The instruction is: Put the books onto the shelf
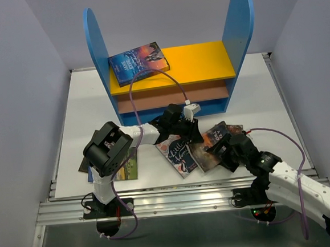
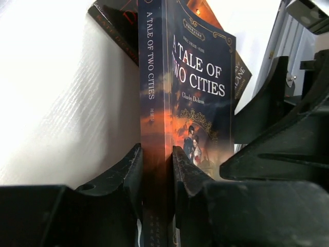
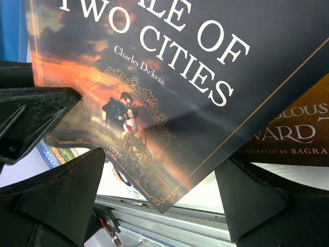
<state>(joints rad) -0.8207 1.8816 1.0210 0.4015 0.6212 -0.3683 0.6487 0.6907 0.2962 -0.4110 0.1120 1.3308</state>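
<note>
My left gripper (image 2: 157, 153) is shut on the spine of a dark blue book, "A Tale of Two Cities" (image 2: 200, 87), which is held tilted above the table. In the top view that gripper (image 1: 189, 134) sits in front of the shelf (image 1: 206, 60). My right gripper (image 3: 159, 167) is open, its fingers either side of the same book's lower cover corner (image 3: 154, 77) without pinching it. One book (image 1: 138, 61) lies on the shelf's yellow top board. Little Women (image 1: 179, 154) and a brown book (image 1: 208, 153) lie flat under the grippers.
More books (image 1: 125, 168) lie at the table's near left beside the left arm's elbow. A brown-covered book (image 3: 303, 128) lies under the held one. The metal rail (image 1: 177, 200) runs along the near edge. The right gripper (image 1: 219, 148) is close to the left one.
</note>
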